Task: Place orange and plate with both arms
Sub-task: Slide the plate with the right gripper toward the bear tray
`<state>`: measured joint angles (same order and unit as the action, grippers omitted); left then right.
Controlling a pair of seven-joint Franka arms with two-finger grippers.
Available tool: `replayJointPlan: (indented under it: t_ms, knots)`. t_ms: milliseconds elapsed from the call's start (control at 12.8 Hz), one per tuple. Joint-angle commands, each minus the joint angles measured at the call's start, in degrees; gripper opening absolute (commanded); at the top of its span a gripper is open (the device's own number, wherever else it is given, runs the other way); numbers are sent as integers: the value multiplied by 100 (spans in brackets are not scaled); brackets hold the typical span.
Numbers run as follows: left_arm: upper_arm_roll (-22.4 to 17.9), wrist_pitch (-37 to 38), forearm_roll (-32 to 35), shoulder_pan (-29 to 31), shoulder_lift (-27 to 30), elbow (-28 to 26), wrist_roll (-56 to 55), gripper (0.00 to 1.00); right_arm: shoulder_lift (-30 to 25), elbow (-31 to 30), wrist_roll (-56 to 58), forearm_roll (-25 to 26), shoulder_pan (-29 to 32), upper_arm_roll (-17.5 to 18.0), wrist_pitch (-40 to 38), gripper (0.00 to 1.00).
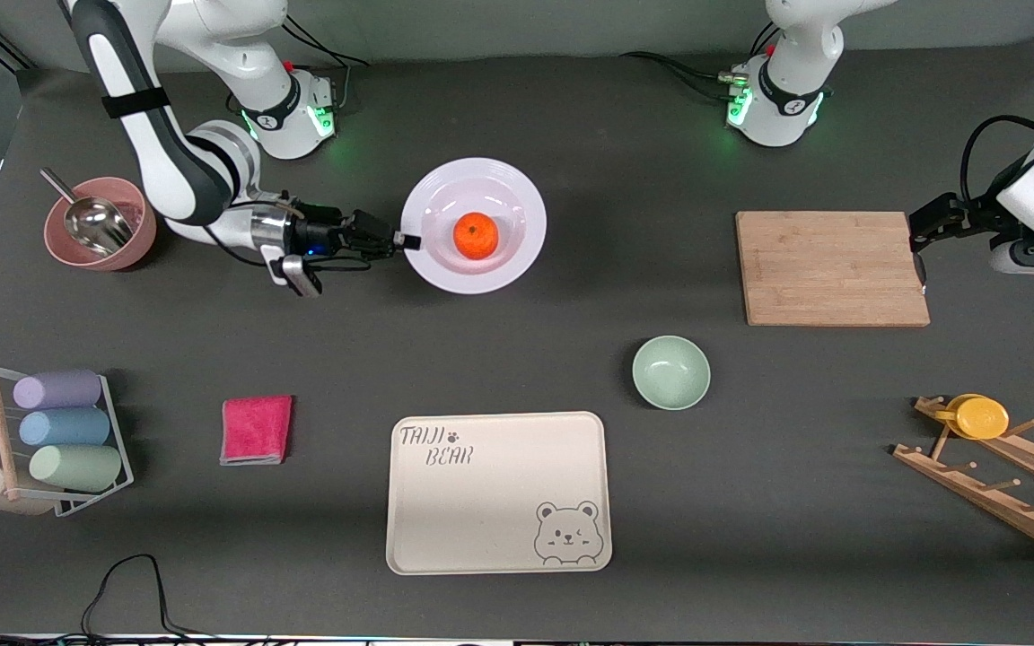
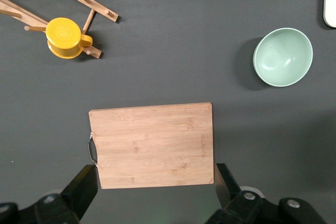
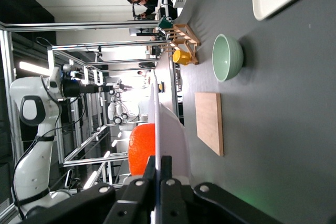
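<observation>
Dark grey matting covers the whole table, and the things on it are spread well apart. Toward the right arm's end sits a pink bowl [image 1: 100,224] with a metal scoop in it, and nearer the front camera a rack of pastel cups [image 1: 50,440] and a folded pink cloth [image 1: 256,430]. The right arm reaches out well above the table and nearly level from its base, wrist turned sideways, and the right gripper [image 1: 407,240] has its fingers pressed together on the rim of the plate [image 1: 517,256]. The right wrist view shows that rim edge-on between the two pads. The orange [image 1: 476,235] lies in the plate's well, about at its middle.

Judging by this, the orange is already placed and the plate is the step in hand: gripped, and lifted well off the table. The next move calls for carrying the plate level, so that the fruit does not roll, probably to the cream tray [image 1: 499,492] nearest the front camera.

Farther along come the mint-green bowl [image 1: 670,371] and the wooden cutting board [image 1: 831,267]. The left arm waits, folded back at its end of the table, with the left gripper [image 2: 156,184] spread wide and empty over the board's edge. A yellow cup [image 1: 979,416] hangs on the wooden rack [image 1: 1002,489].
</observation>
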<state>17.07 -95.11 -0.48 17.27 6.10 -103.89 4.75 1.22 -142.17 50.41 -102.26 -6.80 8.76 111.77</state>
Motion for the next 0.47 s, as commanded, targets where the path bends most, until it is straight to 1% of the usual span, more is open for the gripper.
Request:
replayJointPlan:
  t_ms: [0,78,156,234,390]
  knots:
    - [16,-95,-66,48,111,-123,114,100,912,1389,-723,565,134,-15,46,0]
    - [16,-95,-66,39,111,-131,114,100,1307,1890,-821,741,169,-24,47,0]
    - [16,-95,-66,39,111,-131,114,100,1755,2460,-839,847,161,-120,47,0]
    - [16,-95,-66,39,102,-131,114,100,2177,3023,-892,892,135,-199,47,0]
    - [16,-113,-66,39,102,-131,114,100,2986,4113,-1154,979,100,-226,177,0]
